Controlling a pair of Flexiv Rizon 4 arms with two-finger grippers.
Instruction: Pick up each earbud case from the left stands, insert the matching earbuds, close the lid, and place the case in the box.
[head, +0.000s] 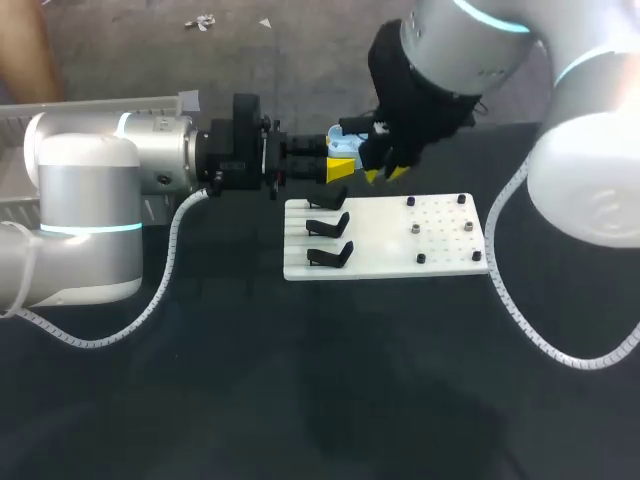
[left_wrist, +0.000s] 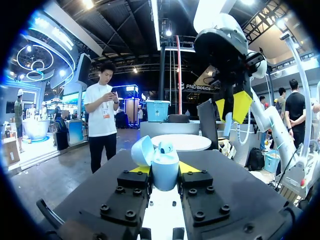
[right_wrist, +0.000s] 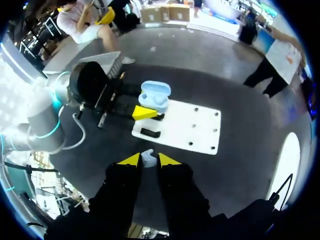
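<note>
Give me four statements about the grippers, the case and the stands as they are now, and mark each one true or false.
1. The left gripper grips the light blue earbud case with its lid open. True.
2. The right gripper is empty. False: it pinches a small pale earbud between its yellow tips.
3. The earbud case lies flat on the white board. False: it is held off the board, between the left gripper's fingers.
4. None of the three black stands carries a case. True.
</note>
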